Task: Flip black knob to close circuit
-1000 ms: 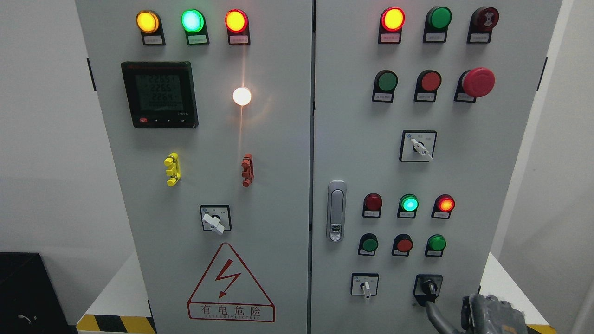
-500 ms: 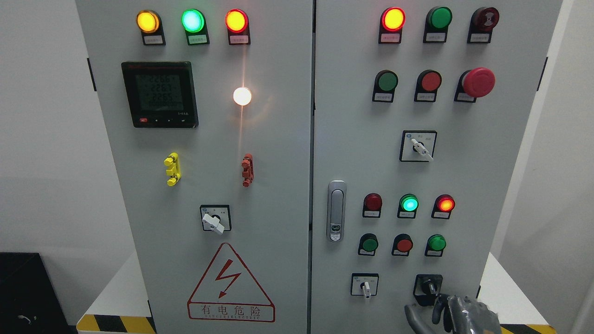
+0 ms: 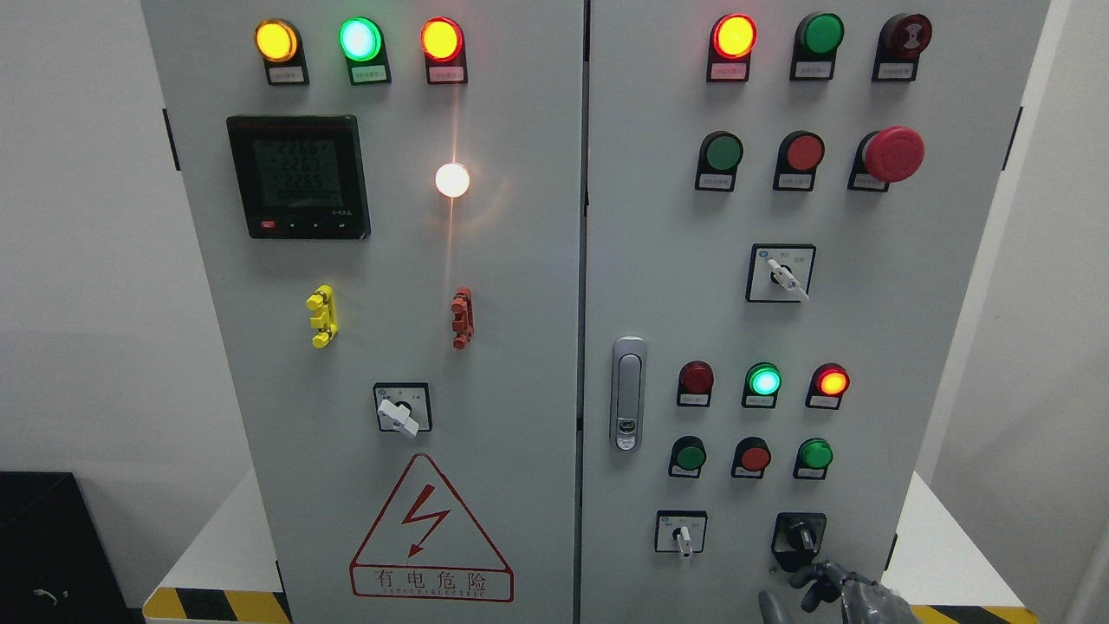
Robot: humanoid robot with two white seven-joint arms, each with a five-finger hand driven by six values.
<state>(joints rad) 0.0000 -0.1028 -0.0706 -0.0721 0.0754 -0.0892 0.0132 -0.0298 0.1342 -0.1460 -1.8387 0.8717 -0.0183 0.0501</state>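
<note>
White walls flank a tall grey metal electrical cabinet [image 3: 520,286] with two doors, standing on a white plinth with a yellow-and-black striped edge [image 3: 217,605]. On the left door three lit round lamps sit in a row at the top, yellow, green and red, above one black digital meter [image 3: 298,177] and one glowing white lamp [image 3: 452,179]. Below these are one yellow plastic clip [image 3: 321,315], one red plastic clip [image 3: 463,318], one white-handled rotary switch [image 3: 401,408] and one red triangular warning sign with a lightning bolt [image 3: 431,533]. The right door carries one silver latch handle [image 3: 628,394] near its left edge, one large red mushroom button [image 3: 892,153], and two further white-handled rotary switches, one at mid-height [image 3: 781,273] and one low down [image 3: 681,531]. A row of three small lamps sits below mid-height, of which the green and the right red glow, with three round push buttons under them, green, red, green. The black knob [image 3: 800,536] is at the lower right of the right door, right of the low white switch. Just beneath it the right grey robot hand [image 3: 823,589] enters from the bottom edge, fingers [image 3: 806,579] loosely curled and grasping nothing, their tips close under the knob's plate; whether they touch it cannot be told.
</note>
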